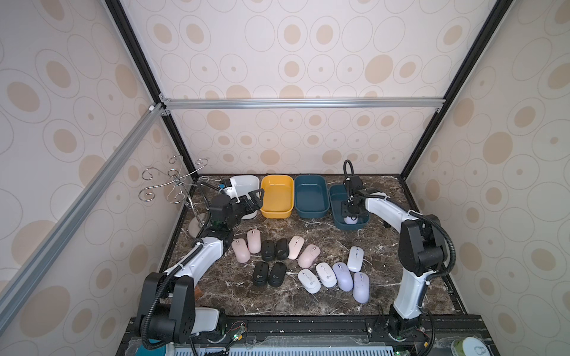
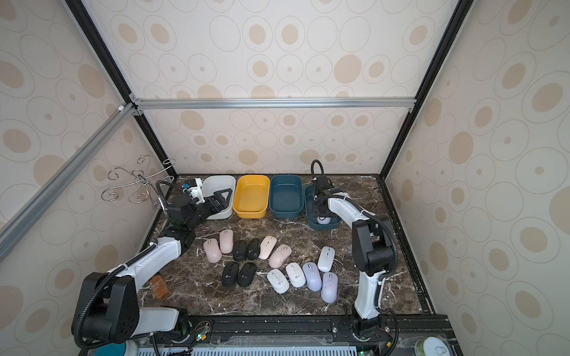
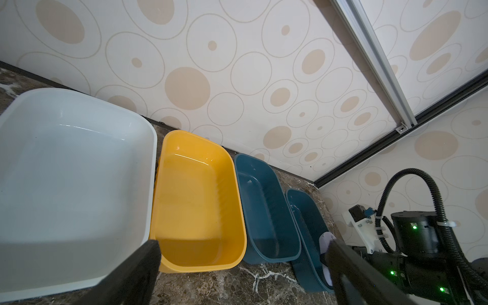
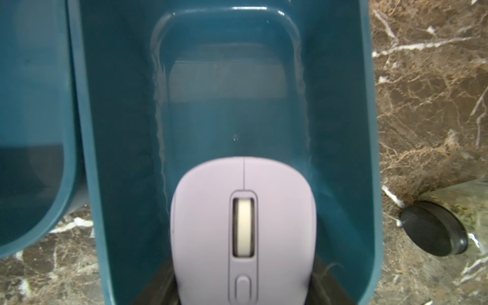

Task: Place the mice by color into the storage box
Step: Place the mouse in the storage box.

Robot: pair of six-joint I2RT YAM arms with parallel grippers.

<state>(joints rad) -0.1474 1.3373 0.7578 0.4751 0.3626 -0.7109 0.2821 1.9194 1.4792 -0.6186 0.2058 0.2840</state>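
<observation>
Right gripper point(image 1: 351, 214) seemingly pinches the purple mouse point(image 4: 243, 224) by its flanks in the blue box point(image 4: 118, 132) — likely light, hard, slippery. Left gripper point(image 1: 254, 202) stands spread wide — empty.

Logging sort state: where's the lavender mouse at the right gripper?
In a top view the lavender mouse is inside the rightmost teal bin, at its near end, clamped in the right gripper; the other teal bin stands just left.
</observation>
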